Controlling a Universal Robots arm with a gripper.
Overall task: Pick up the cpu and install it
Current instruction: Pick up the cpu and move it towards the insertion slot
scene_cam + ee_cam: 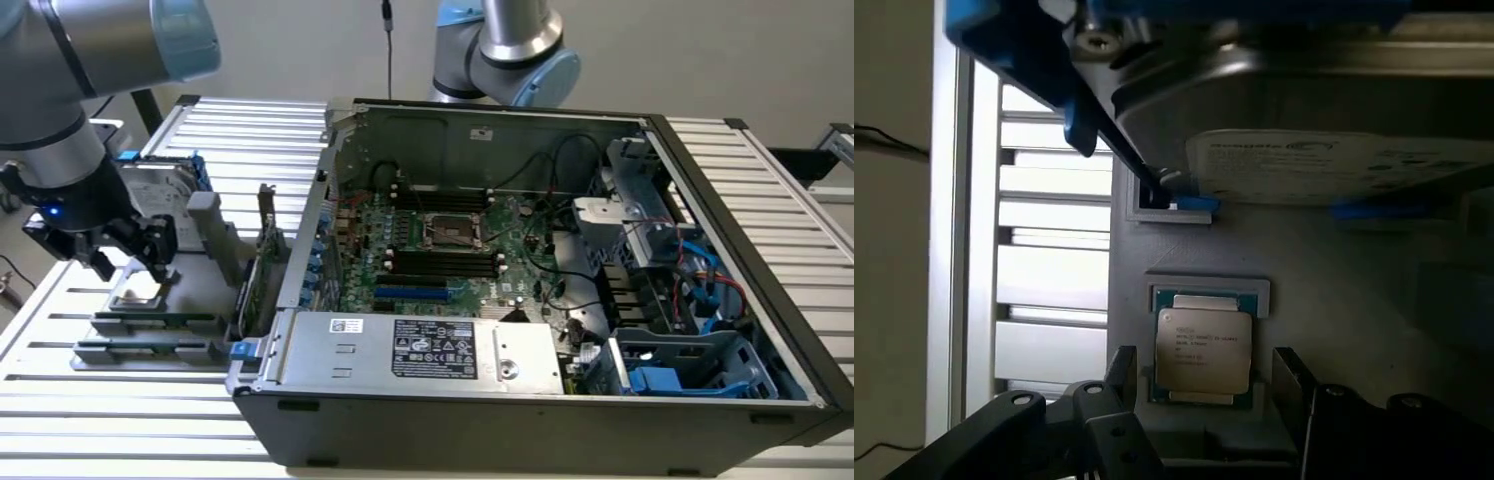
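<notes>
The gripper (1204, 372) is spread wide, empty, over the cpu (1203, 345). The cpu is judged light, stiff and fragile; opposite edges should be gripped.

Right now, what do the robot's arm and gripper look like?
The arm is a silver-grey metal tube with pale blue joint caps. The gripper is black, with a small blue light on its body and two flat black fingers on linked bars with round pins.
</notes>
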